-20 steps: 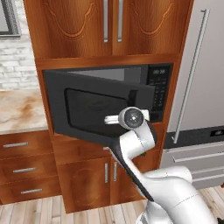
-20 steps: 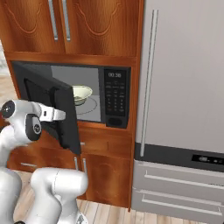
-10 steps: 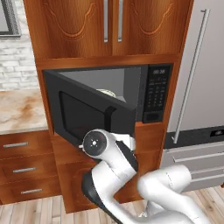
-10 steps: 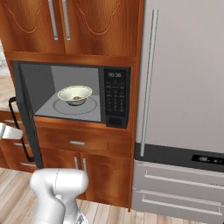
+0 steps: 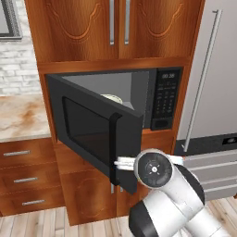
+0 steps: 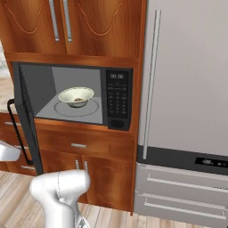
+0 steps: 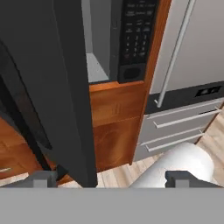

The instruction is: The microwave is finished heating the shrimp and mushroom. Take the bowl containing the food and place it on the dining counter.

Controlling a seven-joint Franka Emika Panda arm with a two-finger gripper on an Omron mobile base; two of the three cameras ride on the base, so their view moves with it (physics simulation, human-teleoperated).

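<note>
The microwave (image 6: 75, 95) sits built into reddish-brown wood cabinetry, and everything else here is placed from it. Its black door (image 5: 99, 134) with dark glass stands swung wide open on its left-hand hinge, the vertical black handle (image 5: 113, 148) on the free edge pointing out into the room. On the grey floor of its cavity, roughly in the middle of the turntable ring, rests the pale cream-green bowl (image 6: 76, 96), upright, with small dark and orange bits of food (image 6: 78, 99) inside; they are too small to tell apart. From the left base view only the bowl's rim (image 5: 112, 98) peeks above the top edge of the open door. The keypad panel (image 6: 117, 99) fills the microwave's right side, with a lit clock display at its top. Just right of the microwave stands a tall stainless refrigerator (image 6: 185, 84) with a long vertical bar handle, its drawers lower down. Above the microwave are two wooden cupboard doors (image 6: 73, 24) with steel pulls; below it a drawer and cabinet doors. In the hand view the gripper (image 7: 111, 179) is below and in front of the microwave, beside the lower edge of the open door, its two dark fingertips (image 7: 41, 179) spread wide apart with nothing between them.
</note>
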